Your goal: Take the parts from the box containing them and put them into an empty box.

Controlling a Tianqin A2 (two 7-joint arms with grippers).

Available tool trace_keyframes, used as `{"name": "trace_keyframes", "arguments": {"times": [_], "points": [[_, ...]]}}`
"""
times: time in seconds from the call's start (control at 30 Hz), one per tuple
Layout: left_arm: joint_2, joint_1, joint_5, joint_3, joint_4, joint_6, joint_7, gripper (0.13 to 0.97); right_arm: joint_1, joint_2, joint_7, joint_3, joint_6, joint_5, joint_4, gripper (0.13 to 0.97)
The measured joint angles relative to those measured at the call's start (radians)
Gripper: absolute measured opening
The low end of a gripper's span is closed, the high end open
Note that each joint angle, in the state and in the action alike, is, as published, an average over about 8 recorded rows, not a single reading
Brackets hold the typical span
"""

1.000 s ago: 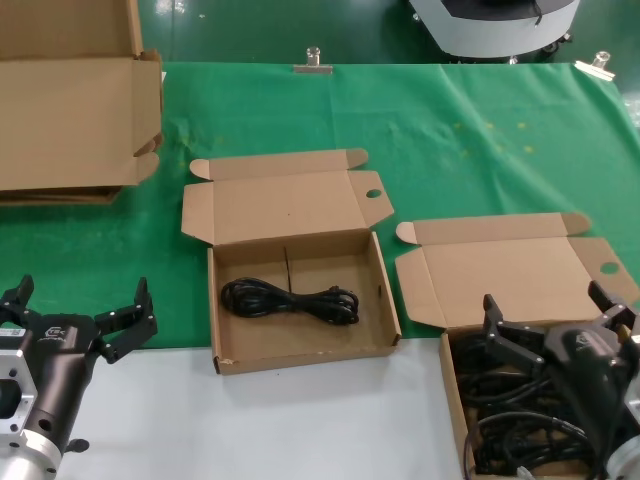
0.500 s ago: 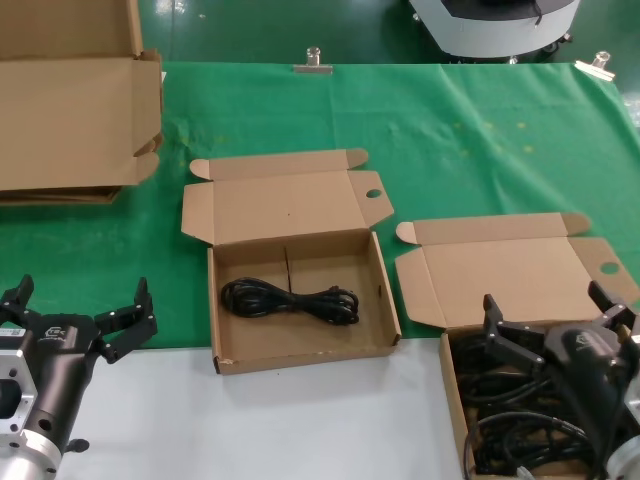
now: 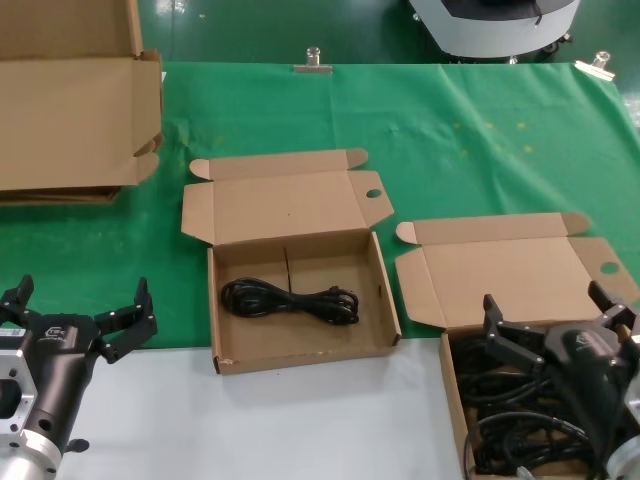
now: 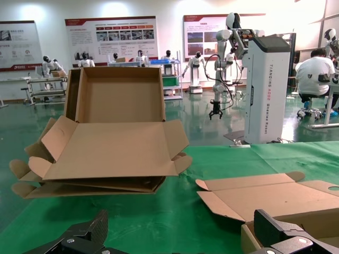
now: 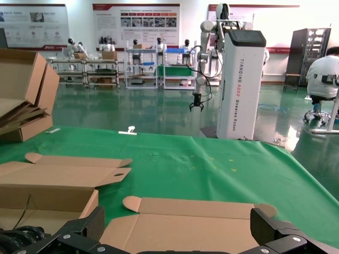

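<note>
Nothing has moved over the last second; the transfer is stalled. Right gripper (image 3: 548, 322) hovers, jaws spread, over the source mailer box (image 3: 453, 385) holding tangled power cords (image 3: 505, 425). One cord (image 3: 288, 300) lies in the receiving mailer box (image 3: 225, 355), left of the source. Left gripper (image 3: 78, 312), jaws spread, waits left of that box.

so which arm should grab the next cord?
Probably right: the right gripper hovers open over the full box of cords. The left gripper is off the mat, beside the other box.
</note>
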Motion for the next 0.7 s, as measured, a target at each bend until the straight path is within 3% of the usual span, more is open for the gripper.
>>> {"name": "trace_keyframes", "arguments": {"times": [0.7], "points": [[0.000, 0.000, 0.000, 0.000, 0.000, 0.000, 0.000, 0.966, 0.000, 0.000, 0.000, 0.000, 0.000, 0.000, 0.000, 0.966]]}}
